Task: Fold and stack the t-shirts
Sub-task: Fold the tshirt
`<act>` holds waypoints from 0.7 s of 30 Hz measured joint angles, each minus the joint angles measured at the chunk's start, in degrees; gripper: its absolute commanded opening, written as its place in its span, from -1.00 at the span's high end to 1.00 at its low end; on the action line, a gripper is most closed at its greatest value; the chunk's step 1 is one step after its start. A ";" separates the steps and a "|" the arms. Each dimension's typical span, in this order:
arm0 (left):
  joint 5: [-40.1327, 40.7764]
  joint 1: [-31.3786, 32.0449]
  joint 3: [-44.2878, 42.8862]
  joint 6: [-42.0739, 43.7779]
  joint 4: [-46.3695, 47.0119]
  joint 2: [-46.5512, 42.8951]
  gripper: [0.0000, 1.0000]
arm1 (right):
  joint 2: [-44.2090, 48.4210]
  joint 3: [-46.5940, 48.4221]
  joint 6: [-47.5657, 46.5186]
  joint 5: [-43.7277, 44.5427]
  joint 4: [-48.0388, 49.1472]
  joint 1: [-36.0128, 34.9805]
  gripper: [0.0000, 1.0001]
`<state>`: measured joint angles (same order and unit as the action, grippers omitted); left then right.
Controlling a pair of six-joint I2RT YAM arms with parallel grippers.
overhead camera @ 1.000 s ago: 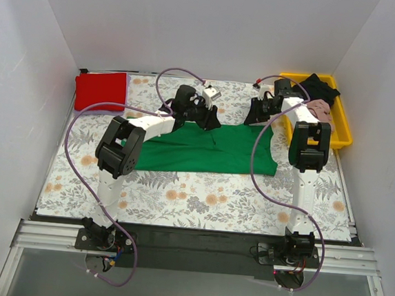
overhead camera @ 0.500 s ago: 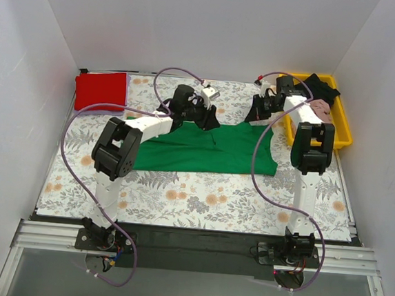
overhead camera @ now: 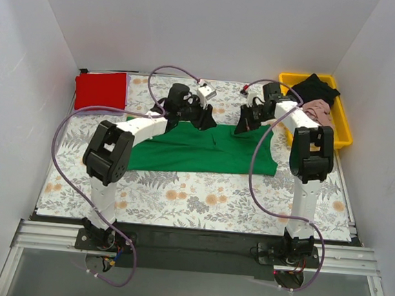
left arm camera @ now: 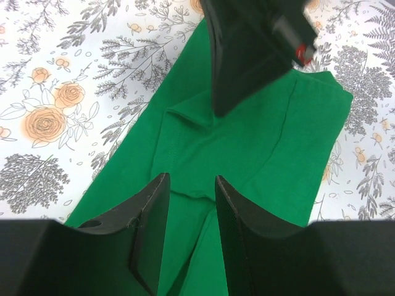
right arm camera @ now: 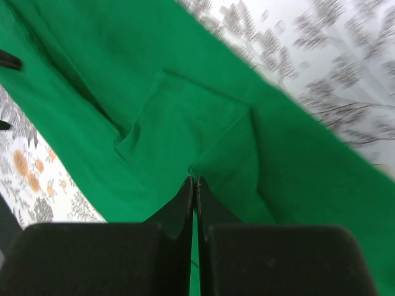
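A bright green t-shirt (overhead camera: 204, 148) lies spread on the floral table cloth in the middle. My left gripper (overhead camera: 204, 115) hangs over its far edge; in the left wrist view the gripper (left arm camera: 190, 185) is open, with green cloth (left arm camera: 278, 135) under and between the jaws. My right gripper (overhead camera: 245, 121) is at the far edge to the right; in its wrist view the gripper (right arm camera: 194, 180) is shut on a puckered fold of the green t-shirt (right arm camera: 123, 74). A folded red t-shirt (overhead camera: 100, 89) lies at the back left. A black t-shirt (overhead camera: 317, 86) and a dusty pink t-shirt (overhead camera: 320, 110) lie in the tray.
The yellow tray (overhead camera: 344, 136) stands at the back right, beside the right arm. The floral cloth (overhead camera: 200, 197) covers the table. White walls close in the left, back and right sides. The right gripper's black body (left arm camera: 253, 49) shows close ahead in the left wrist view.
My right gripper has moved left and nearer, onto the shirt's far edge. My left arm has shifted slightly left. The green shirt lies about the same.
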<state>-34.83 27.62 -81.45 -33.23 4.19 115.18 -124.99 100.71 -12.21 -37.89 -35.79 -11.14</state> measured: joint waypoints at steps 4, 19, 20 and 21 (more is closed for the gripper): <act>0.15 -0.70 2.10 -0.02 -0.52 -3.37 0.31 | 0.57 -4.39 -0.04 -0.07 -0.39 -1.97 0.97; 0.76 -4.35 5.33 -1.97 -8.90 -7.67 0.28 | 2.51 -8.20 0.02 0.24 -1.64 -4.79 0.27; 0.76 -4.98 5.27 -2.03 -10.29 -7.72 0.28 | 2.60 -8.11 0.02 0.26 -2.08 -4.63 0.23; 0.76 -5.73 5.07 -2.12 -11.96 -7.72 0.28 | 2.86 -8.09 -0.02 0.26 -2.40 -4.44 0.22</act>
<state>-34.06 21.89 -76.38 -35.35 -7.77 107.46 -122.13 92.62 -12.23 -37.63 -38.20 -15.57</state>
